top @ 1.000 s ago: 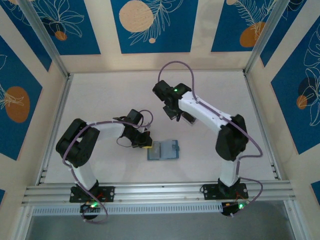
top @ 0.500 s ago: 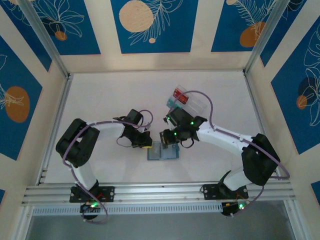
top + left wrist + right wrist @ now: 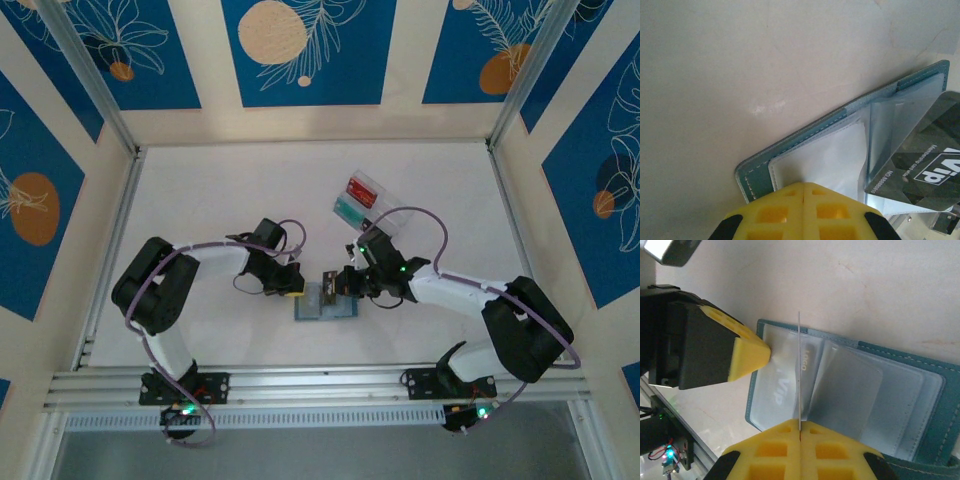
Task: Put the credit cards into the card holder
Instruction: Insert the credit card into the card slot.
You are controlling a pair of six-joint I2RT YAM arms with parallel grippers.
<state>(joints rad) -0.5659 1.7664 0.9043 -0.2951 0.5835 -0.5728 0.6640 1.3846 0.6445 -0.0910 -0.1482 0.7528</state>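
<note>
The card holder (image 3: 313,306) lies open on the table, a blue-grey wallet with clear sleeves (image 3: 860,390) inside. My left gripper (image 3: 291,284) is shut with nothing in it. Its yellow tips (image 3: 804,187) press down on the left sleeve near the card holder's stitched edge (image 3: 790,150). My right gripper (image 3: 800,424) is shut on a dark credit card (image 3: 925,160) printed "VIP". In the right wrist view the credit card (image 3: 799,365) stands on edge, as a thin line, over the left sleeves. The right gripper (image 3: 334,285) hovers over the card holder's middle.
A clear plastic tray (image 3: 376,199) stands behind the card holder at the back, holding a red card (image 3: 358,190) and a teal card (image 3: 349,210). Aluminium rails run along the near edge and both sides. The left arm's yellow finger (image 3: 747,352) sits close to the held card.
My right arm has swung from over the tray down to the card holder, bringing the dark card with it. The tray is now uncovered. The left gripper has stayed put.
</note>
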